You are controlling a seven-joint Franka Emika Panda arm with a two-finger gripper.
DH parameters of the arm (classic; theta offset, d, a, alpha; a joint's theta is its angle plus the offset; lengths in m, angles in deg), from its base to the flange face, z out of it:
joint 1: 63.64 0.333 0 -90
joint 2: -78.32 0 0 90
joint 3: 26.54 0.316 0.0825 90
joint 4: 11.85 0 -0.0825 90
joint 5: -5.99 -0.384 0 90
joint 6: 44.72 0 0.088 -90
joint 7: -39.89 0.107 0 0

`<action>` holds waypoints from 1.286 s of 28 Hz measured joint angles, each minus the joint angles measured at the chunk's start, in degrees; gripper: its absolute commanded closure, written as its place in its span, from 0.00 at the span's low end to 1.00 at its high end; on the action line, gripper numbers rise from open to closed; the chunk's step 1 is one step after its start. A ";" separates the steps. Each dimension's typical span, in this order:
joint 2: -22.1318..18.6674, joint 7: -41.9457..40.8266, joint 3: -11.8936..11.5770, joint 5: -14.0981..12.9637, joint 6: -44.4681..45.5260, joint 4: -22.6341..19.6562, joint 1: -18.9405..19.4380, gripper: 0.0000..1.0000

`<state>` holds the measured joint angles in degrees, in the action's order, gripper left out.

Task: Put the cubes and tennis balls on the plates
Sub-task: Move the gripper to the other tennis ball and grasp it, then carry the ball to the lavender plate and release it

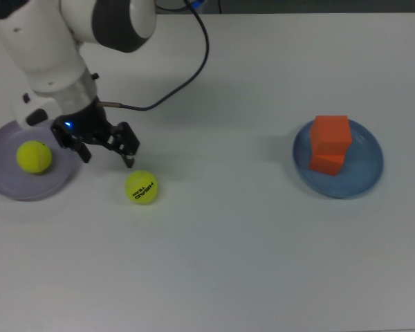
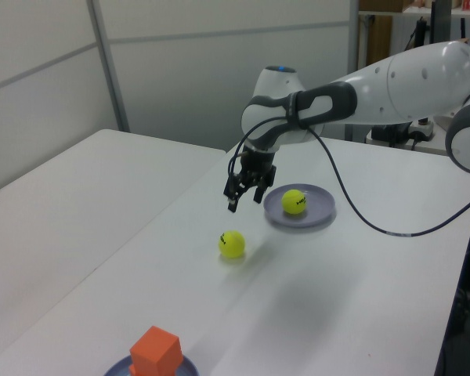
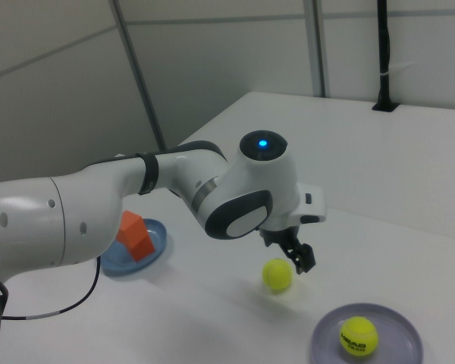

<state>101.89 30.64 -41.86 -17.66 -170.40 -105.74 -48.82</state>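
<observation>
hand [image 1: 105,147]: my fingers spread, holding nothing, hovering just beside the lettered tennis ball [image 1: 142,187] | ball: loose on the table [image 1: 214,263], near the lavender plate [image 1: 7,190] | handling: light, fuzzy, springy, likely to roll (I'd pinch across its middle) | other ball [image 1: 34,157]: on that plate | cubes [image 1: 330,143]: stacked on blue plate [image 1: 366,176]

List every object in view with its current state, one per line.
Gripper: open, empty, raised above the table near the lettered ball.
Lettered tennis ball: on the bare table, off any plate.
Other tennis ball: resting on the lavender plate.
Lavender plate: holds one ball.
Orange cubes: stacked on the blue plate.
Blue plate: holds both cubes.
</observation>
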 measured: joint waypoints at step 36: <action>7.22 3.22 5.07 1.52 -7.02 -0.13 1.24 1.00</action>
<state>109.11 33.87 -36.79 -16.14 -177.43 -105.87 -47.58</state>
